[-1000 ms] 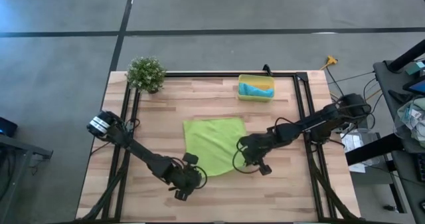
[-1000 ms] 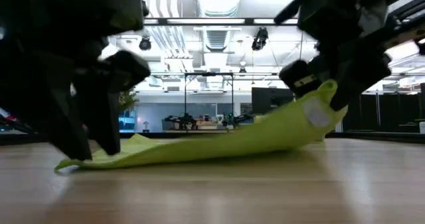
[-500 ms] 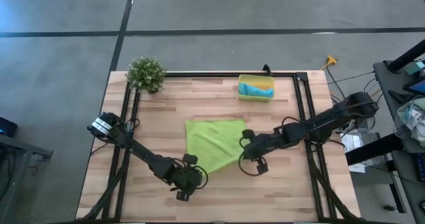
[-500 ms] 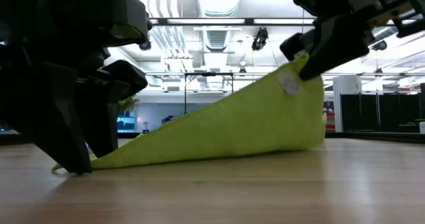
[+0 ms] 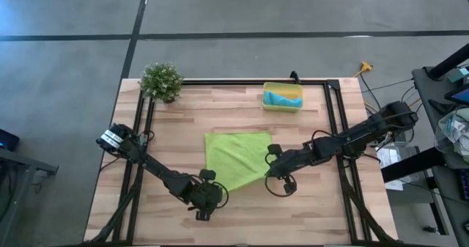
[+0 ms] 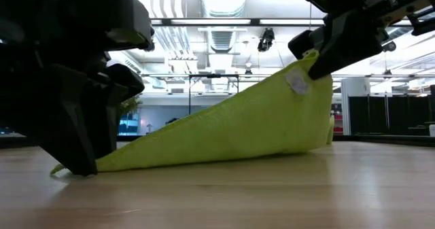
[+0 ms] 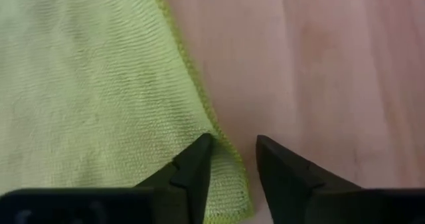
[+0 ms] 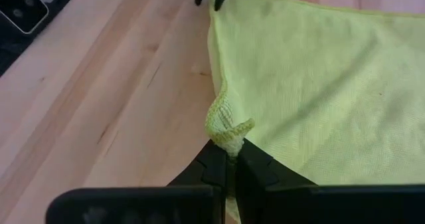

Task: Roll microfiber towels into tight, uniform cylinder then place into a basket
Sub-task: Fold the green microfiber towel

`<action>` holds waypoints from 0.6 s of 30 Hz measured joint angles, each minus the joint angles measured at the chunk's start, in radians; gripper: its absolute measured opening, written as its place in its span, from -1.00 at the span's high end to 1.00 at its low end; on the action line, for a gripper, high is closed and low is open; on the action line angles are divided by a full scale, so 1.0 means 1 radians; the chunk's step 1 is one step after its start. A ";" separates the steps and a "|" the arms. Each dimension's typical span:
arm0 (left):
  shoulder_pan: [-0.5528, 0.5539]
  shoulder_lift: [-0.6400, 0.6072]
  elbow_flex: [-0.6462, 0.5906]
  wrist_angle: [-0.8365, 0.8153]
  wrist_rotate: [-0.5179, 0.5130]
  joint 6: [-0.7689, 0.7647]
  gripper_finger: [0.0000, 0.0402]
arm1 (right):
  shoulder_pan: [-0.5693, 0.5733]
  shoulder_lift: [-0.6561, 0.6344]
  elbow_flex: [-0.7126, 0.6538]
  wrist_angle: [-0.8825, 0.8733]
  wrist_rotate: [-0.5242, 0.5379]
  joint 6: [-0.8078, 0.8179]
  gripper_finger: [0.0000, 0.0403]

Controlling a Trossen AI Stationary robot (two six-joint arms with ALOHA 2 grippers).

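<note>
The lime-green microfiber towel (image 5: 234, 157) lies mid-table, its near-right corner raised. In the low view it slopes from the table at its near-left corner (image 6: 102, 162) up to the raised corner, which bears the white tag (image 6: 297, 84). My right gripper (image 5: 270, 166) is shut on that raised corner. My left gripper (image 5: 207, 197) stands open, pointing down at the near-left corner. The yellow basket (image 5: 267, 97) sits at the far edge with a turquoise towel (image 5: 283, 98) in it. My left gripper comes down steeply on the towel's near-left corner (image 7: 222, 177), which stays on the table. One fingertip (image 7: 198, 159) rests on the cloth. The other (image 7: 275, 164) stands on the wood just outside the hem, and a low ridge of cloth lies between them. My right gripper (image 8: 228, 147) pinches the towel's near-right corner (image 8: 227, 125) between its two fingers, the cloth bunched just beyond the tips. The fingers slant down from the table's right side. The corner is lifted clear, and the cloth slopes down from it to the table.
A small potted plant (image 5: 161, 80) stands at the far left corner. A black frame (image 5: 331, 122) runs along the table's far edge and both sides. Bare wood (image 5: 242, 221) lies near of the towel and to its right.
My right gripper has risen and gone a little toward the far edge with the towel's near-right corner. That side of the towel has lifted off the table into a steep slope, while the near-left corner stays down. My left gripper has rolled a little in place.
</note>
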 joint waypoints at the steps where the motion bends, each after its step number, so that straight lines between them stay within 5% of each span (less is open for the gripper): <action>1: 0.001 -0.001 0.000 -0.010 -0.001 -0.006 0.51 | 0.000 0.000 0.000 0.000 0.001 0.000 0.96; 9: 0.002 -0.002 0.006 -0.040 -0.005 -0.009 0.95 | 0.000 -0.001 0.000 0.004 0.025 -0.008 0.96; 18: -0.013 -0.111 0.063 -0.167 0.065 -0.091 1.00 | 0.069 -0.001 0.000 -0.019 0.012 -0.009 0.96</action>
